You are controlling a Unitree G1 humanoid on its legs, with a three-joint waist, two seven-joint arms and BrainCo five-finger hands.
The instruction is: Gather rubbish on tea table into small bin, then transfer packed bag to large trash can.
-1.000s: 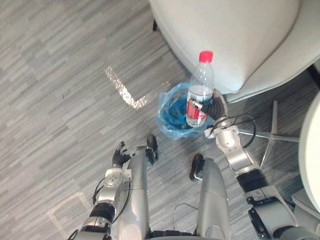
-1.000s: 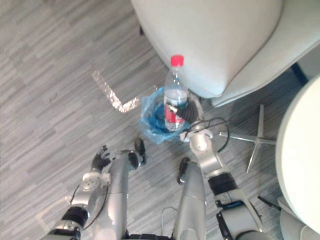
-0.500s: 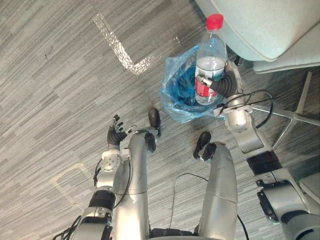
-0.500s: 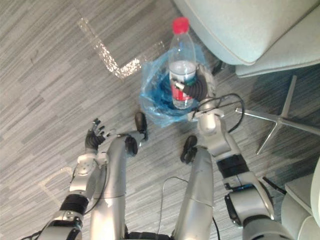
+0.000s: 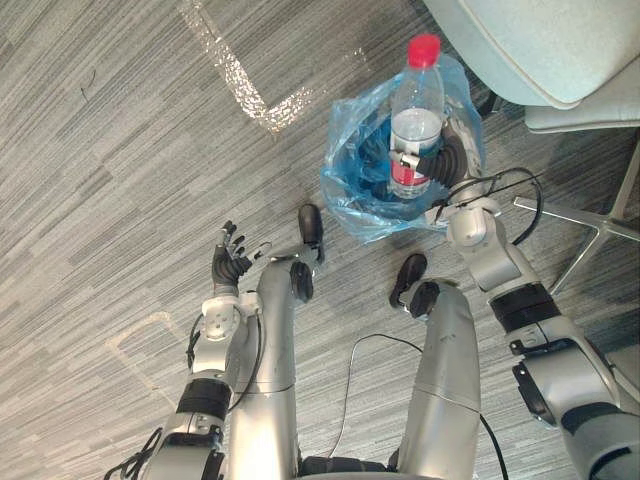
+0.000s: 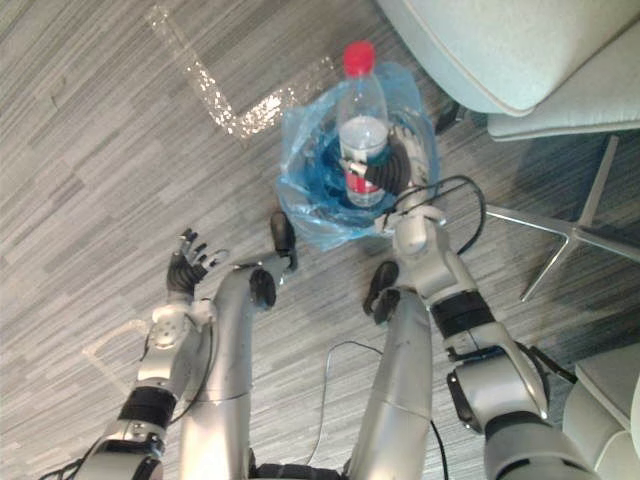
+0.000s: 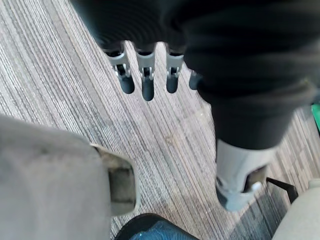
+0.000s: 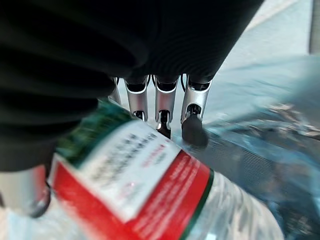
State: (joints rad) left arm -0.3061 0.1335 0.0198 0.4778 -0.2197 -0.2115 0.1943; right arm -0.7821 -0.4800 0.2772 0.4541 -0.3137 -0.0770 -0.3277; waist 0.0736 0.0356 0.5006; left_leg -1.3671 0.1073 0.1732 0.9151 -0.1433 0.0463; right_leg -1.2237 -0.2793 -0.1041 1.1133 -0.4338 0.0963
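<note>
My right hand (image 5: 443,158) is shut on a clear plastic bottle (image 5: 414,112) with a red cap and a red label. It holds the bottle upright over the small bin lined with a blue bag (image 5: 352,185), the bottle's base inside the bag's mouth. Up close, the right wrist view shows the red label (image 8: 145,200) under my fingers (image 8: 192,112), with the blue bag (image 8: 270,155) past them. My left hand (image 5: 231,265) hangs open above the grey floor, left of the bin, holding nothing; its fingers (image 7: 145,80) are straight in the left wrist view.
A pale upholstered chair (image 5: 560,45) stands right behind the bin, with its metal star base (image 5: 600,215) to the right. A strip of shiny tape (image 5: 240,85) forms an angle on the grey wood-pattern floor to the bin's left.
The camera has shifted, so the scene sits differently in view. The bottle has come lower into the blue bag's mouth. My left hand has stayed open by my side.
</note>
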